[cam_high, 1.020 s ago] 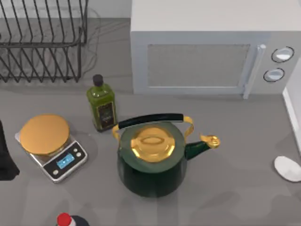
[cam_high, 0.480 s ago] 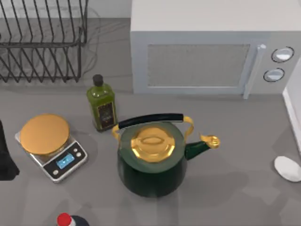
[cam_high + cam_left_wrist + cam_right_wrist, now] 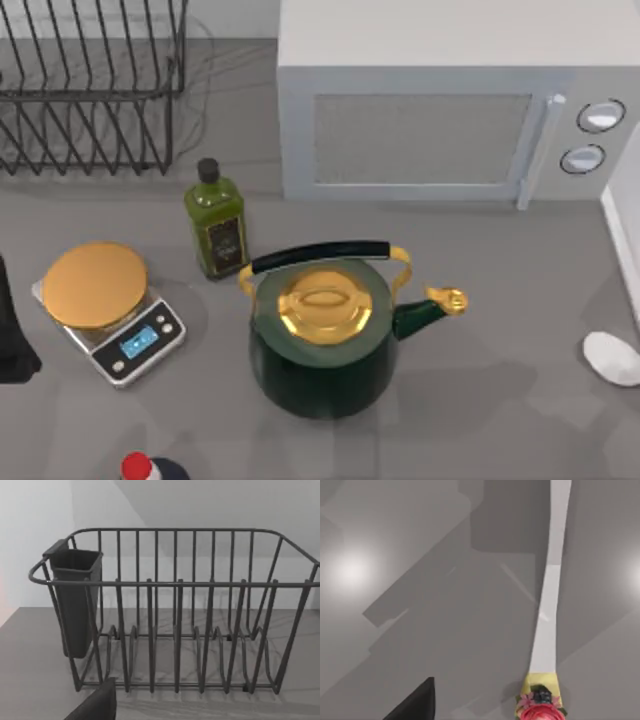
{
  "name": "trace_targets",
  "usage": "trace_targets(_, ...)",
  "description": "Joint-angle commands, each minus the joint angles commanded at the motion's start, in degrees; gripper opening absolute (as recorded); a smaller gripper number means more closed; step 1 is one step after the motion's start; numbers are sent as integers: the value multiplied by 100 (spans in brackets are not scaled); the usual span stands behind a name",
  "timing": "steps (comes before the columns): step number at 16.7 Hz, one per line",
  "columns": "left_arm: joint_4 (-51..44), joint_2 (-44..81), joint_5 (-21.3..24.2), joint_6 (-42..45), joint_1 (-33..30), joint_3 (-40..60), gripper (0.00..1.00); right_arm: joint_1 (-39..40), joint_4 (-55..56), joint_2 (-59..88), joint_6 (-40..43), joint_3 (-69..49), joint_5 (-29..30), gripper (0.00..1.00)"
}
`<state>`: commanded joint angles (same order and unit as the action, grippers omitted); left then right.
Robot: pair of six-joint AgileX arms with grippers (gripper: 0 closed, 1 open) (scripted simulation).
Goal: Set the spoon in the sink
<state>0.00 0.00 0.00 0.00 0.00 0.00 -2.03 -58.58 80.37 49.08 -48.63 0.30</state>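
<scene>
The spoon's pale white oval bowl lies on the grey table at the far right edge of the top view, and its handle runs out of the picture. The sink is out of view. My left arm is a dark shape at the table's left edge, beside the scale. One dark finger of the left gripper shows in the left wrist view, facing the dish rack. One dark finger of the right gripper hangs over bare grey surface in the right wrist view, holding nothing that I can see.
A green kettle with a gold lid stands mid-table, between the left arm and the spoon. Around it are an olive oil bottle, a scale with a gold plate, a microwave, a wire dish rack and a red-capped bottle. A white edge runs along the right.
Faint shadows on the table at the lower right have shifted a little. No object has moved.
</scene>
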Motion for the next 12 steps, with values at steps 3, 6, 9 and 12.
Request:
trace_targets(3,0,0,0,0,0,0,100,-5,753,345,-8,390,0,100)
trace_targets(6,0,0,0,0,0,0,100,-6,1757,790,-11,887,-1,100)
trace_targets(9,0,0,0,0,0,0,100,-9,2386,1108,-13,1239,-1,100)
trace_targets(12,0,0,0,0,0,0,100,-10,2500,1167,-15,1310,-1,100)
